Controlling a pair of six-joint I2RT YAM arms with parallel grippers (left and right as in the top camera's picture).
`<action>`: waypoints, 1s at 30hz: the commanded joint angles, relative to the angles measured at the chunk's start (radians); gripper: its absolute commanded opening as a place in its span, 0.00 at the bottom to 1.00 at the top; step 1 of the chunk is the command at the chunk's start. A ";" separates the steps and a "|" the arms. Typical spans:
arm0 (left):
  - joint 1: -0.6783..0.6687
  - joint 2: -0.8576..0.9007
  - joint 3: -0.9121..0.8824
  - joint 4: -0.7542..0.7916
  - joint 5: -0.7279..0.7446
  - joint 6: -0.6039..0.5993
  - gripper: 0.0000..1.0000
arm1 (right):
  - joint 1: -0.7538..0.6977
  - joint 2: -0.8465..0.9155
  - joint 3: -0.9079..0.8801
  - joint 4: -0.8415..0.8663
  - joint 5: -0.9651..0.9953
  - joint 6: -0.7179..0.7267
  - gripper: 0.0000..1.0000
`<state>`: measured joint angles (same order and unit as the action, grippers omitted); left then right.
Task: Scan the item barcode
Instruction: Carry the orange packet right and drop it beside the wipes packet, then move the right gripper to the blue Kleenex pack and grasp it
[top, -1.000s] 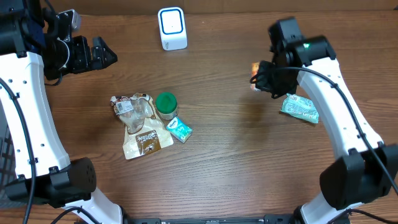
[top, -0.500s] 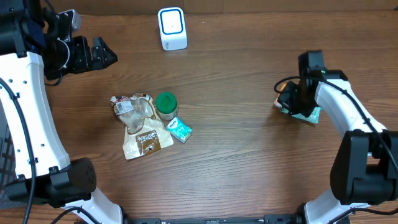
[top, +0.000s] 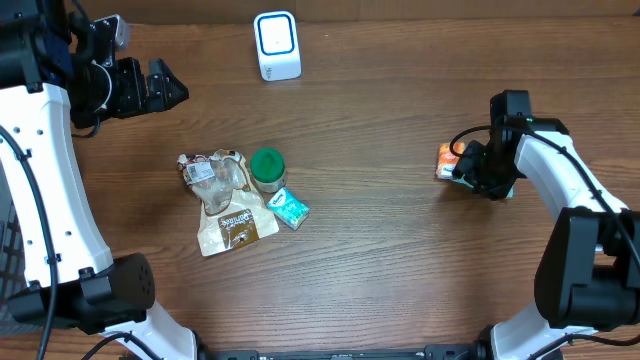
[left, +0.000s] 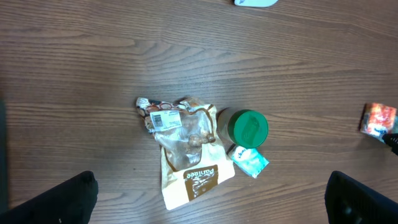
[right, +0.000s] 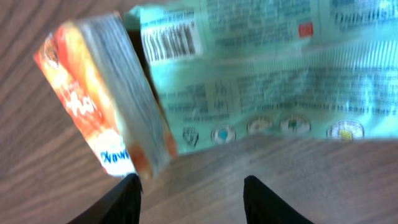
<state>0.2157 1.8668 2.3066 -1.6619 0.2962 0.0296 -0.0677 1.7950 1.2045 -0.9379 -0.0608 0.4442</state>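
Overhead looks straight down over the table (top: 380, 260). The left wrist view faces down from high. The right wrist view sits close to the orange box (right: 99, 106), ahead-left of its gripper (right: 194, 193). All views share that box.

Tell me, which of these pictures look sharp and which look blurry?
Overhead: sharp and evenly lit, the white scanner crisp. Left wrist: also sharp, the green lid clear. Right wrist: blurred, the orange box and teal packet smeared, small print unreadable.

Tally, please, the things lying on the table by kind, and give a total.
Scanner: 1
Green-lidded jar: 1
Orange box: 1
Teal packets: 2 (small packet, large packet)
Clear-and-tan bag: 1
Total: 6
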 joint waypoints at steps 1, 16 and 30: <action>-0.007 -0.008 0.016 -0.002 0.008 0.016 1.00 | -0.003 -0.009 0.077 -0.040 -0.013 -0.034 0.50; -0.007 -0.008 0.016 -0.002 0.008 0.016 1.00 | 0.106 -0.009 0.352 -0.345 -0.293 -0.240 0.48; -0.007 -0.008 0.016 -0.002 0.008 0.016 1.00 | 0.558 -0.008 0.281 -0.077 -0.241 0.027 0.23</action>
<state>0.2157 1.8668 2.3066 -1.6615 0.2962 0.0296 0.4286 1.7950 1.5238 -1.0512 -0.3359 0.3397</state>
